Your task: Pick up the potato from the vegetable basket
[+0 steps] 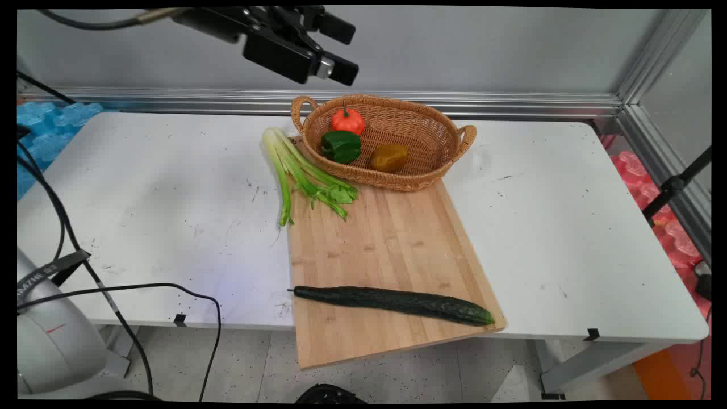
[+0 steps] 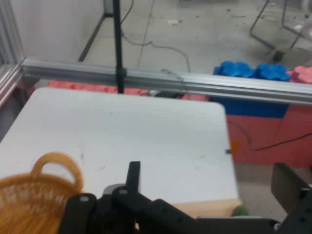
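Observation:
My gripper (image 1: 347,50) hangs open and holds nothing, high over the table's back, above the left end of a wicker basket (image 1: 431,145). Inside the basket lie a small orange-red pumpkin (image 1: 347,120), a green pepper (image 1: 341,146) and a brownish-yellow pepper (image 1: 389,157). Celery stalks (image 1: 298,170) lie against the basket's left side, partly on a wooden cutting board (image 1: 386,244). A long dark cucumber (image 1: 392,299) lies across the board's near end. In the hand view the gripper (image 2: 209,185) looks over the basket's handle (image 2: 56,168), a corner of the board (image 2: 214,207) and the cucumber's tip (image 2: 240,210).
The board's near edge overhangs the white table (image 1: 170,199). Black cables (image 1: 113,289) hang at the left front. A black stand (image 1: 676,184) leans at the right. An aluminium rail (image 1: 483,105) runs along the back, with blue foam (image 1: 45,128) left and red foam (image 1: 670,227) right.

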